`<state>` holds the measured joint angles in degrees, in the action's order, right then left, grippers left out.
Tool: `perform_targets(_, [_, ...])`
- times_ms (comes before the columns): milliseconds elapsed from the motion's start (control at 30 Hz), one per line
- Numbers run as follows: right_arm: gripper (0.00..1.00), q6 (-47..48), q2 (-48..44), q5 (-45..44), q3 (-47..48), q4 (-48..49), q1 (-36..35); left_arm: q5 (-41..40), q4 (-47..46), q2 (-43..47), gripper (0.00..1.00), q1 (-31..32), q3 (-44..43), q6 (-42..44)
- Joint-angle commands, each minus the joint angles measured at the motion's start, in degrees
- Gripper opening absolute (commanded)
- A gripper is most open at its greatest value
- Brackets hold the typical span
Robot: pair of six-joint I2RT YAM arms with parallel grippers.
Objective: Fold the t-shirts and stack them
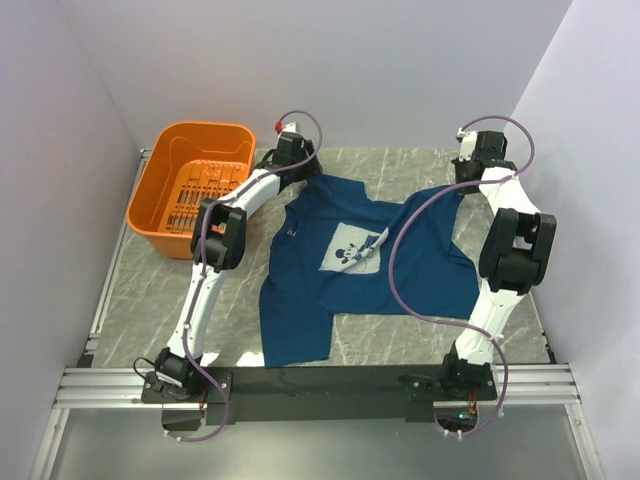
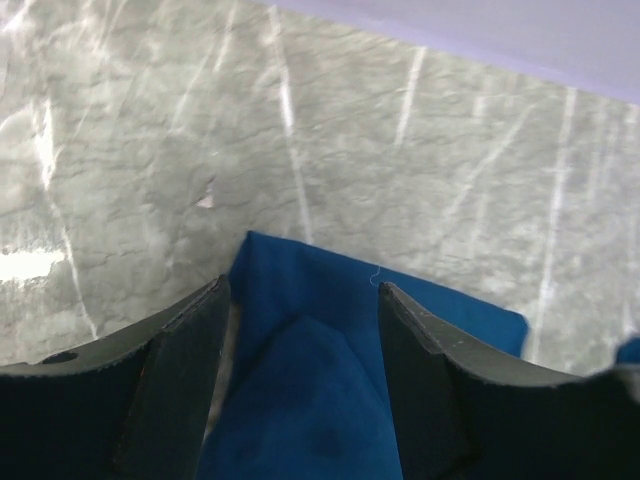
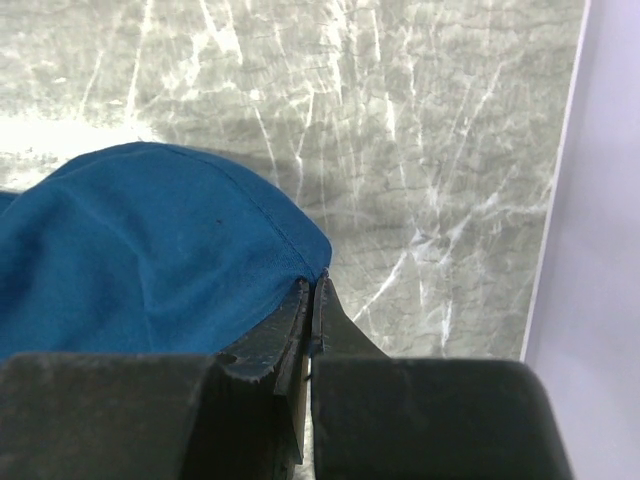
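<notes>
Your right pincer [image 3: 312, 288] is clamped on an edge of the navy t-shirt [image 1: 400, 270], with that arm stretched to the far right of the bench [image 1: 140, 300]. Your left pincer [image 2: 300, 300] stands spread, its 2 fingers either side of a raised fold of cloth, and that arm reaches to the far edge beside the orange basket [image 1: 190, 190]. The t-shirt lies print up, mid-bench.

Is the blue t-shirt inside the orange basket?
No, the t-shirt lies spread on the table, outside the basket.
</notes>
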<state>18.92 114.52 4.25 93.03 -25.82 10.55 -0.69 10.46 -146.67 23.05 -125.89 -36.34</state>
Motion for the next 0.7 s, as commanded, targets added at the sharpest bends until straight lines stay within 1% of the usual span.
perform_targets(0, [0.0, -0.72, -0.35, 2.07, 2.59, 1.04, 0.44, -1.6, 2.11, -1.85, 0.66, 0.15, -3.84, -1.11])
perform_targets(167, [0.0, -0.99, -1.49, 3.83, 1.19, 0.86, 0.44, 0.07, 4.13, -4.94, 0.66, 0.15, -7.88, -1.45])
perform_targets(267, [0.0, -0.9, -2.37, 4.62, -0.22, 0.78, 0.44, 0.34, 4.31, -5.64, 0.61, 0.15, -8.15, -1.81])
perform_targets(300, [0.0, -0.99, -2.72, 4.89, -0.92, 0.86, 0.44, 1.12, 4.48, -5.73, 0.56, 0.15, -8.15, -1.89])
perform_targets(400, [0.0, -1.25, -3.51, 5.68, -1.54, 0.78, 0.44, 2.97, 5.01, -5.65, 0.47, 0.15, -7.88, -1.55])
perform_targets(433, [0.0, -1.43, -3.6, 5.85, -1.71, 0.6, 0.44, 3.84, 4.84, -5.47, 0.35, 0.15, -7.19, -1.11])
perform_targets(467, [0.0, -1.6, -3.78, 6.2, -1.72, 0.34, 0.53, 4.55, 4.4, -5.03, 0.3, 0.07, -6.57, -0.76])
perform_targets(500, [0.0, -1.69, -3.86, 6.73, -1.89, 0.07, 0.62, 5.95, 3.0, -3.64, 0.23, 0.07, -5.61, 0.29])
perform_targets(567, [0.0, -1.87, -4.56, 7.0, -2.33, -0.02, 0.7, 6.92, 0.28, -1.26, 0.15, 0.07, -1.22, 1.53])
perform_targets(600, [0.0, -1.87, -4.92, 7.0, -2.85, 0.16, 0.79, 7.19, -2.69, 1.88, 0.06, 0.15, 0.62, 3.01])
perform_targets(633, [0.0, -1.78, -5.18, 6.91, -3.21, 0.25, 0.88, 6.84, -4.38, 3.74, 0.02, 0.15, 4.56, 3.9])
perform_targets(667, [0.0, -1.6, -5.88, 6.82, -3.47, 0.33, 0.97, 6.67, -6.05, 5.76, 0.01, 0.15, 6.77, 4.78])
